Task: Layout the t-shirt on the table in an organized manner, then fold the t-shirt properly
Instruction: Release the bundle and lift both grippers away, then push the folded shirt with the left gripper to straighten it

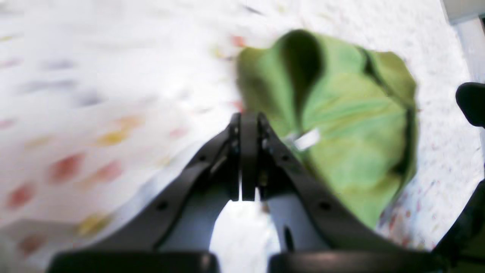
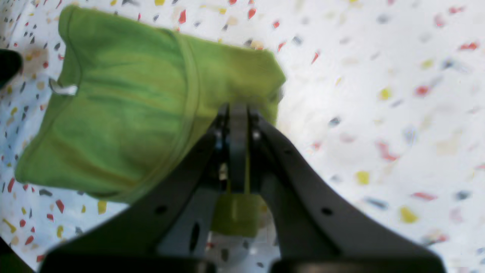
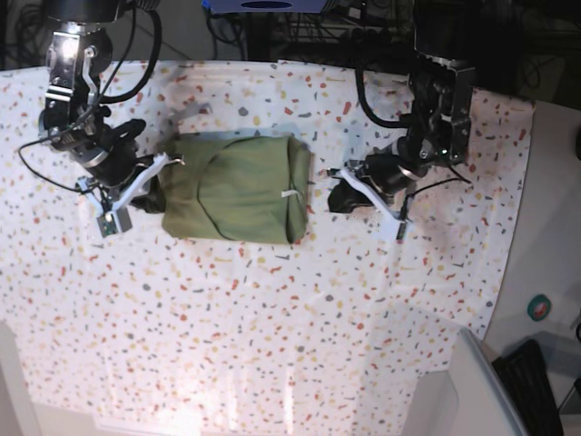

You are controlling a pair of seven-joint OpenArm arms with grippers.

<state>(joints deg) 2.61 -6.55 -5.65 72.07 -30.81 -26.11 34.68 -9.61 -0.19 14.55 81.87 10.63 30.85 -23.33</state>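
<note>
The olive-green t-shirt (image 3: 236,186) lies folded into a compact rectangle on the speckled table (image 3: 272,318), its small white tag (image 3: 290,194) near the right edge. In the base view my right gripper (image 3: 162,173) is at the shirt's left edge. The right wrist view shows that gripper (image 2: 237,112) shut, with a strip of green cloth (image 2: 235,212) showing between its fingers. My left gripper (image 3: 338,198) sits a little right of the t-shirt, apart from it. In the left wrist view it (image 1: 248,119) is shut on nothing, beside the t-shirt (image 1: 341,125).
A plain grey-white surface (image 3: 472,391) borders the table at the bottom right, with a small round object (image 3: 542,307) and a dark item (image 3: 536,381) beyond it. Cables and equipment (image 3: 272,14) run along the far edge.
</note>
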